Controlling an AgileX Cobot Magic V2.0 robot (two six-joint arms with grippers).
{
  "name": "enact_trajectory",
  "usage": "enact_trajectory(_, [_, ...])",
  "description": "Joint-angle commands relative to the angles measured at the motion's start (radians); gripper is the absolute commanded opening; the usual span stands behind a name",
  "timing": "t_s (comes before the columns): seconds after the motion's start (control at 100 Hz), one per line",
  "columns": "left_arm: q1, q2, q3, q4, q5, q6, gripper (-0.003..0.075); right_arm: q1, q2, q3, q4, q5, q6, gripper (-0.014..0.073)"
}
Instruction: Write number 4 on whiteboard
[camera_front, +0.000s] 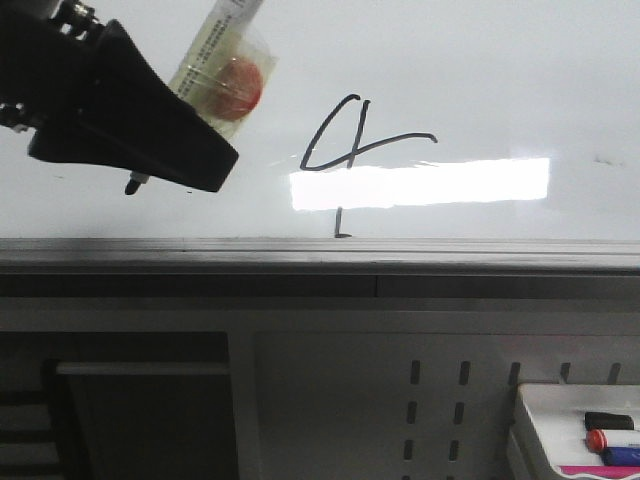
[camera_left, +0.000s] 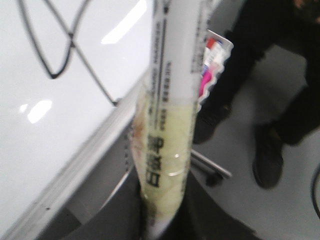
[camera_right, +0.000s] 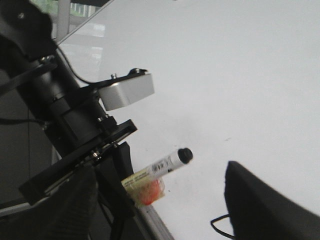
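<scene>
The number 4 (camera_front: 350, 150) is drawn in thin black line on the whiteboard (camera_front: 500, 80), with its stem foot (camera_front: 341, 232) just above the grey lower rail. My left gripper (camera_front: 200, 150) is shut on a white marker (camera_front: 215, 75) wrapped in yellowish tape with a red patch. The marker's dark tip (camera_front: 135, 183) points at the board to the left of the figure. In the left wrist view the marker (camera_left: 170, 125) rises from the jaws, with the figure's lines (camera_left: 65, 45) beyond it. My right gripper (camera_right: 160, 200) is open and empty, facing the board and the marker (camera_right: 165, 165).
The grey rail (camera_front: 400, 255) runs under the board. A small white tray (camera_front: 560, 420) with several markers sits low at the right. A person's dark legs and shoes (camera_left: 270, 100) stand beside the board. The left arm's wrist camera (camera_right: 125, 90) hangs near the board.
</scene>
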Motion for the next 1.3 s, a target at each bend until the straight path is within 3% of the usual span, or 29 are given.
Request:
enact_trajectory(0.0, [-0.018, -0.013, -0.003, -0.159, -0.189, -0.009, -0.0020, -0.002, -0.026, -0.037, 0.035, -0.051, 0.022, 0.0346])
enact_trajectory(0.1, [-0.044, -0.007, 0.002, -0.251, -0.361, -0.009, -0.0020, -0.002, -0.032, -0.037, 0.035, -0.094, 0.022, 0.0139])
enact_trajectory(0.22, [-0.081, 0.021, -0.002, -0.300, -0.466, -0.009, -0.0020, -0.002, -0.030, -0.037, 0.035, -0.097, 0.022, -0.0071])
enact_trajectory(0.48, [-0.096, 0.138, -0.015, -0.473, -0.483, -0.009, -0.0020, -0.002, -0.030, -0.037, 0.035, -0.133, 0.022, -0.0071])
enact_trajectory(0.82, [-0.096, 0.254, -0.148, -0.473, -0.525, -0.009, -0.0020, -0.002, -0.030, -0.037, 0.035, -0.147, 0.022, -0.0071])
enact_trajectory(1.29, [-0.096, 0.311, -0.157, -0.511, -0.614, -0.009, -0.0020, -0.002, -0.030, -0.037, 0.035, -0.179, 0.022, -0.0071])
